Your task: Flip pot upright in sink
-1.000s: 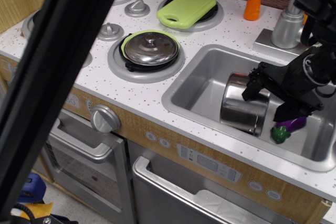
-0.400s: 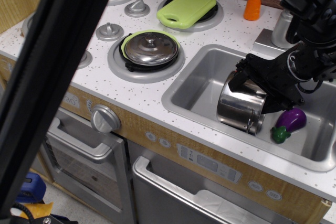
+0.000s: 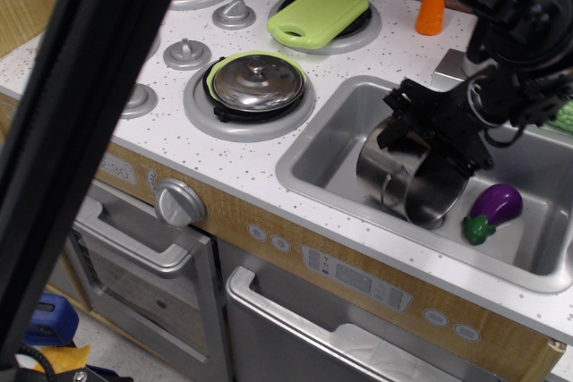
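Pot: tilted on its side in sink, rim gripped by gripper, jaws clenched on it. Step: mid-flip. Next: rotate until base sits flat, then release.

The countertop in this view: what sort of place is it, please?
Most likely a toy kitchen. The speckled white countertop holds a grey sink, round burners with a steel lid on one, and an oven knob below. A plastic eggplant lies in the sink.

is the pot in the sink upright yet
No, tilted: the pot leans in the sink, held at its rim by the pincer.
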Controlling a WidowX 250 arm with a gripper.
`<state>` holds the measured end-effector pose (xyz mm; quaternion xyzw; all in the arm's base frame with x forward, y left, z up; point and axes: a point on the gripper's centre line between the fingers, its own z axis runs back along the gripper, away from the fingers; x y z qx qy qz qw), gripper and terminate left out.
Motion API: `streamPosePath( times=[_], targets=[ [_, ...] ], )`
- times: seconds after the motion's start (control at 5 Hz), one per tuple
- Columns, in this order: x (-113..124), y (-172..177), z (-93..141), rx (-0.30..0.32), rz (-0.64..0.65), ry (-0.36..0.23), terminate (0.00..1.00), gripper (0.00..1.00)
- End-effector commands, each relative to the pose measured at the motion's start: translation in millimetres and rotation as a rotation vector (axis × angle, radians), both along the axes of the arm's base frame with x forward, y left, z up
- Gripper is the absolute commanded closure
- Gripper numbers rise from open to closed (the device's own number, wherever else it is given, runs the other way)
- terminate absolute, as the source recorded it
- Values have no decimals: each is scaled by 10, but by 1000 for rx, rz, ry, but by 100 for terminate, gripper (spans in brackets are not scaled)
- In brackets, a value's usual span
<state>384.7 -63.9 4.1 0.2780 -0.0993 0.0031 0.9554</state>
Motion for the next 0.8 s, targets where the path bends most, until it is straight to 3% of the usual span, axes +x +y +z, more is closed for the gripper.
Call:
streamPosePath(
  times=[0.0,0.2,0.4,0.6],
  targets=[
    [87,-30,218,-99,15,-85,0,100],
    [75,-98,200,-156,52,-91,0,100],
    [58,-181,172,-271,108,-112,0,100],
    [26,-220,177,-297,125,-100,0,100]
  ],
)
